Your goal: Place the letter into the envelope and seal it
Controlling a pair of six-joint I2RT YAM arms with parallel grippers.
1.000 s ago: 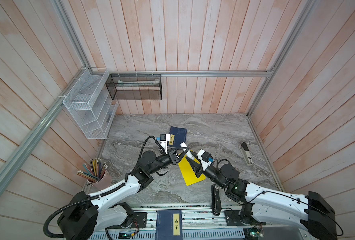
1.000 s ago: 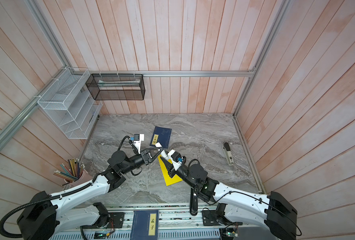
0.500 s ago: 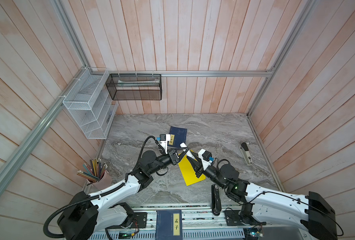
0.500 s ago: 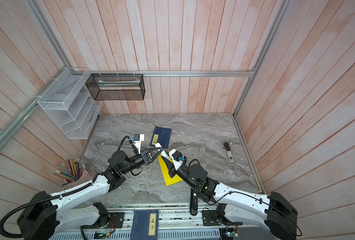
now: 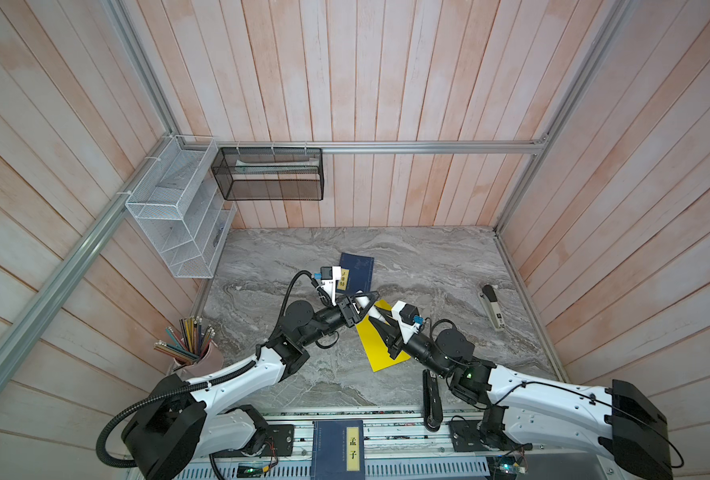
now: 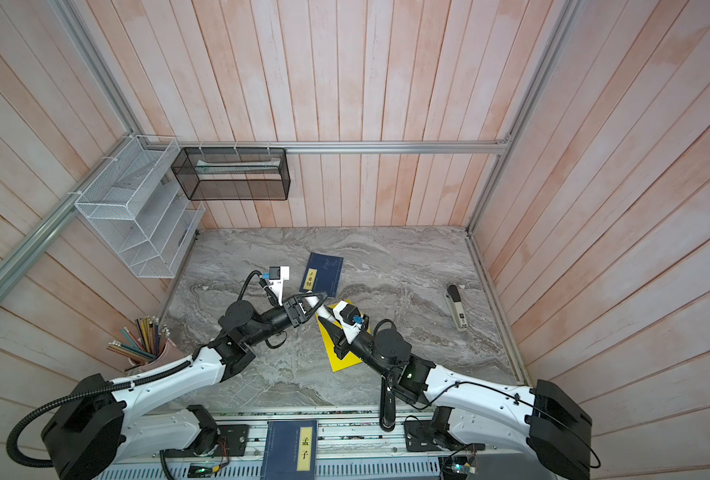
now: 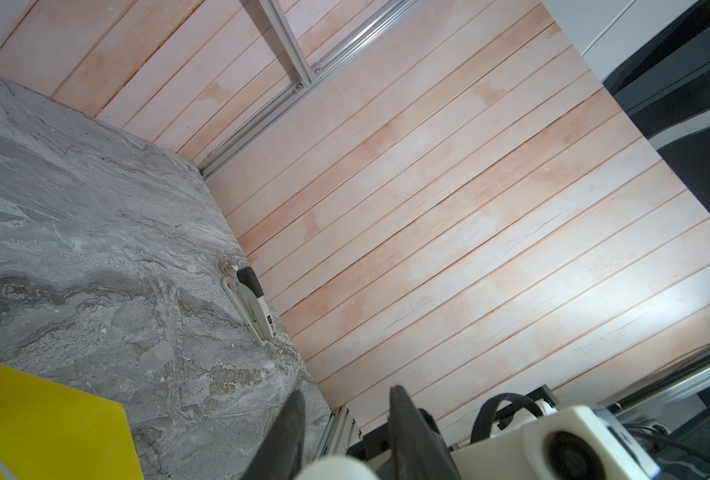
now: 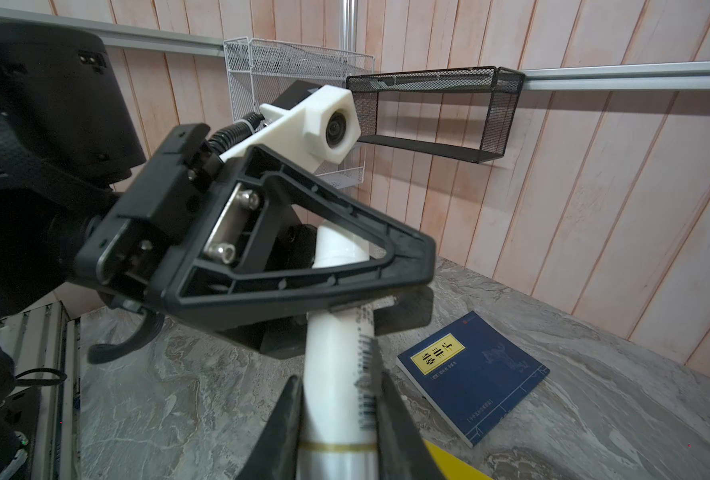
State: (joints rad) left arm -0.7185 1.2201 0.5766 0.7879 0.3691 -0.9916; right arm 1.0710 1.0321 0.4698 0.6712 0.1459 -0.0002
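The yellow envelope point(image 5: 376, 351) point(image 6: 336, 355) lies flat on the marble table, and a corner of it shows in the left wrist view point(image 7: 33, 415). The letter is out of view. Above the envelope's far end a white tube point(image 5: 374, 325) point(image 8: 336, 386) with a barcode and a gold band hangs between both grippers. My right gripper point(image 5: 376, 324) point(image 8: 336, 365) is shut on its lower part. My left gripper point(image 5: 369, 301) point(image 7: 345, 395) has its fingers either side of the tube's other end point(image 7: 336, 467). Whether they press on it does not show.
A dark blue book point(image 5: 357, 272) point(image 8: 473, 374) with a yellow label lies just beyond the grippers. A stapler point(image 5: 492, 305) point(image 7: 253, 305) rests near the right wall. A pencil cup point(image 5: 191, 345) stands front left, and a black bar point(image 5: 432, 399) lies at the front edge. Wire racks point(image 5: 178, 208) hang on the left wall.
My right gripper has closed on the white tube. Both arms have stayed almost where they were above the envelope.
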